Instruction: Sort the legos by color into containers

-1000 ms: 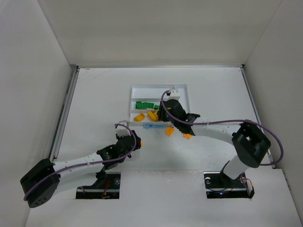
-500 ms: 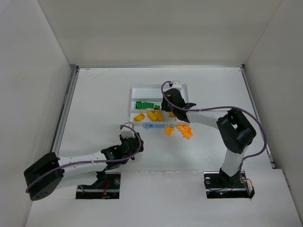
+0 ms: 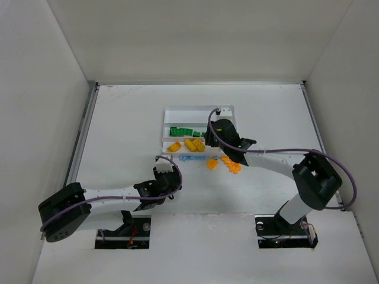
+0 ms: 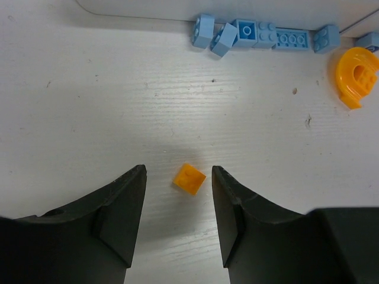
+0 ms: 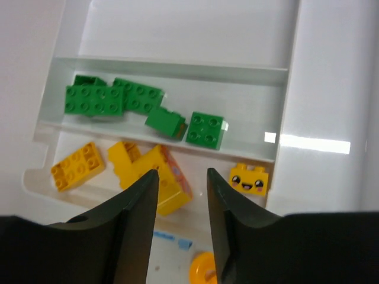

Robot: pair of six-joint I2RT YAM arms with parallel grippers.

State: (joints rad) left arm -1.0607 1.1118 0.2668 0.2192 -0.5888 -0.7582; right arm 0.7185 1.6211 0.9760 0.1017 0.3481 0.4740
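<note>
The white tray (image 3: 195,110) holds green legos (image 3: 180,131) in one long section and yellow legos (image 3: 190,144) in the section nearer me. Light blue legos (image 3: 191,158) and orange legos (image 3: 231,164) lie on the table just in front of it. My left gripper (image 4: 177,173) is open, low over the table, with one small orange brick (image 4: 189,178) lying between its fingertips, untouched. My right gripper (image 5: 182,174) is open and empty above the yellow section, over yellow bricks (image 5: 157,177) and next to a yellow face brick (image 5: 249,178). Green bricks (image 5: 118,100) lie beyond.
A row of light blue bricks (image 4: 260,36) lies along the tray's near edge (image 4: 148,9), with an orange curved piece (image 4: 357,77) to the right. The tray's far section (image 5: 177,29) shows bare. White walls enclose the table on three sides.
My right gripper has shifted slightly over the tray. My left gripper has slid right, so the small orange brick now lies between its fingers.
</note>
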